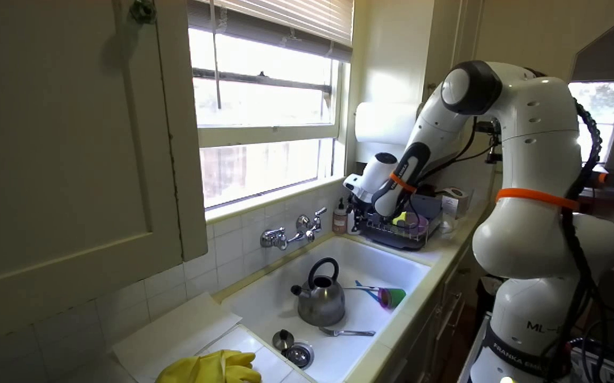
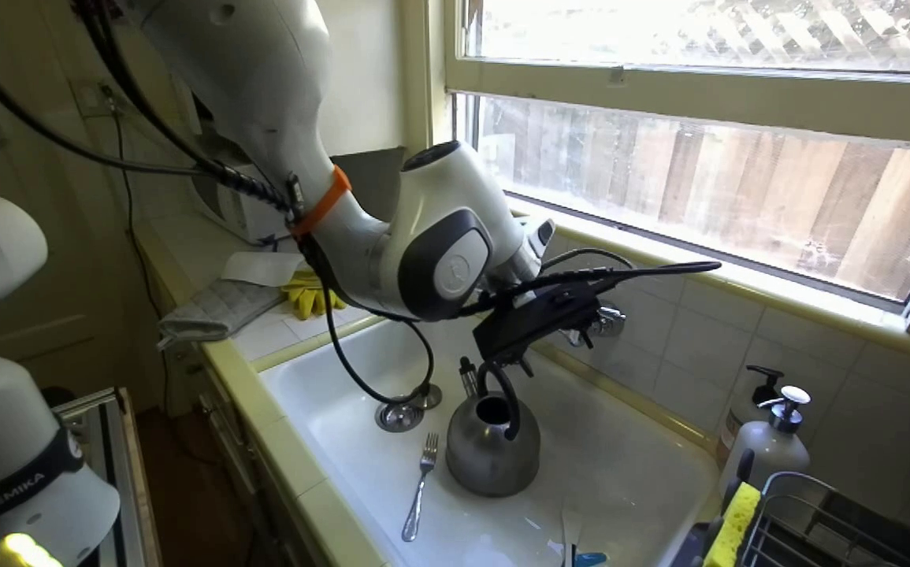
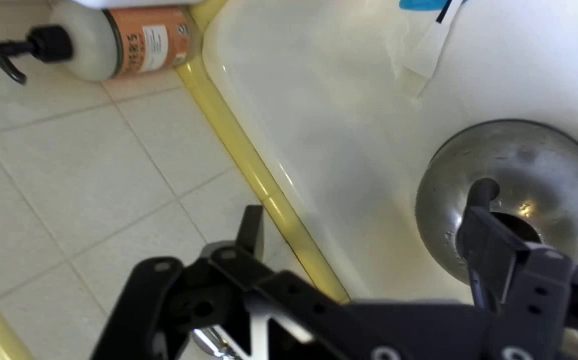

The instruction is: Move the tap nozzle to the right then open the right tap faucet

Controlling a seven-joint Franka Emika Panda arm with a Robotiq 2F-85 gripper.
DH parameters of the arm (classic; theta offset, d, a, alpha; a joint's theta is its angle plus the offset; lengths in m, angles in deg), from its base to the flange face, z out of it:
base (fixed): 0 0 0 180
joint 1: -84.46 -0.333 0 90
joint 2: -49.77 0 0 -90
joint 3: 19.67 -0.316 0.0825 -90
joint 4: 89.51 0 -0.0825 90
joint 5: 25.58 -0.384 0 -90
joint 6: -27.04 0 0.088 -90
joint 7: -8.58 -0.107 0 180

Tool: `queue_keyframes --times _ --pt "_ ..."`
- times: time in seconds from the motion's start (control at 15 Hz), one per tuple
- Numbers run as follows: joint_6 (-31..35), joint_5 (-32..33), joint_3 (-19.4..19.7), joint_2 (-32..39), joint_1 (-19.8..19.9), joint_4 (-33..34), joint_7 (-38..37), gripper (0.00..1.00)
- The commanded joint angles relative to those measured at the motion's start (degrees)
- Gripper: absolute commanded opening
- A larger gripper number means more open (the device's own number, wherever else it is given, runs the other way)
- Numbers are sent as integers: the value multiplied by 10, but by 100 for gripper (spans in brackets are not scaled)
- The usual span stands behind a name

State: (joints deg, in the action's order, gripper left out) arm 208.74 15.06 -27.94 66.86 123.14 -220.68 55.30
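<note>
The arm [image 1: 439,127] arches over the sink [image 1: 381,271], wrist bent, gripper [image 3: 369,235] pointing down; its fingers [image 3: 249,225] stand apart, yellow trim [image 3: 291,225] showing between. In the wrist view, soap [image 3: 138,42] shows at 10 o'clock, the kettle [image 3: 539,170] near 3, partly behind a finger. In an exterior view, the nozzle [image 1: 296,238] is at the kettle's 11 o'clock, the right faucet [image 1: 317,219] at 12, the rack [image 1: 392,243] near 2. In an exterior view, the gripper masks part of the tap [image 2: 611,321].
</note>
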Motion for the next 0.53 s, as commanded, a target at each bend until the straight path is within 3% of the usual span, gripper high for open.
queue_keyframes --times 0.0,0.2,0.47 --pt "-63 22 105 -47 -102 -7 -130 100" --pt "-128 53 147 -49 -156 5 -250 100" --pt "-185 44 153 -32 -194 20 -394 100"
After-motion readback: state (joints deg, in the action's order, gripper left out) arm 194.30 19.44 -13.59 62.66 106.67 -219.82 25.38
